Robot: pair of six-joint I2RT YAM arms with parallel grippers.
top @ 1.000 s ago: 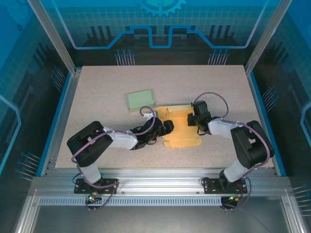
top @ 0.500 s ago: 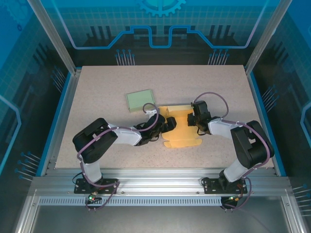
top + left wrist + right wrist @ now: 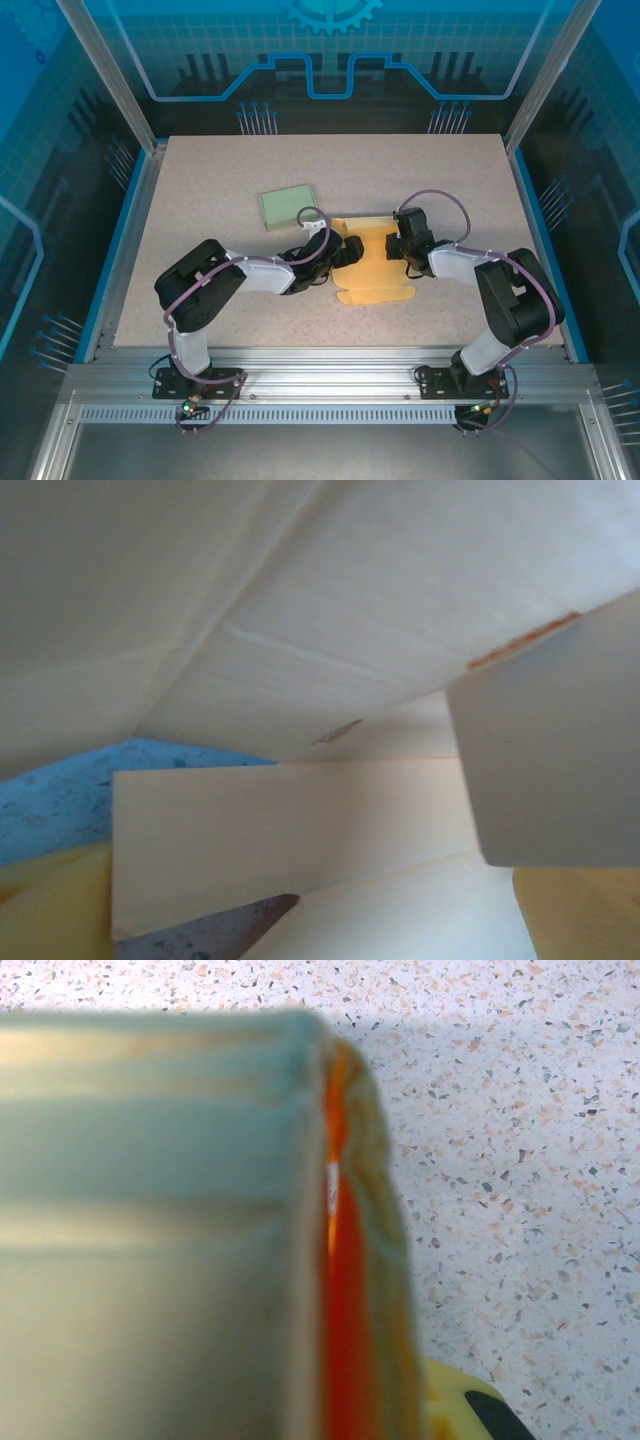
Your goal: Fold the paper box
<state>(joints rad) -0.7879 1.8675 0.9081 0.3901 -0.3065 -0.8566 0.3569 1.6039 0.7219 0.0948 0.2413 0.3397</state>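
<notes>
left arm [image 3: 250, 278]: over the last second the elbow has swung in toward the middle and the forearm has pushed forward. left claw [image 3: 343, 254] now sits further in over the left edge of the paper box [image 3: 378, 278], nearer its far-left flap. this claw stands wide open, can't tell whether any paper is between its fingers. its wrist cam is hard up against pale creased panels, one flap lifted across the lens, so I judge it's working under or against a left flap: fold in progress, not done. pose: arm low, forearm near flat along the table [image 3: 450, 170], wrist pointing right. green pad [image 3: 289, 207] lies behind and left of this claw, apart from it

box: still mostly flat, directly ahead of the left claw, spanning the gap between both claws

right arm [image 3: 470, 265]: no change, elbow out to the right, forearm reaching left. right claw [image 3: 401, 247] is closed, at the box's right side. its cam has a blurred pale panel with an orange edge right up close, so it's likely pinning or pinching that side, can't confirm which
</notes>
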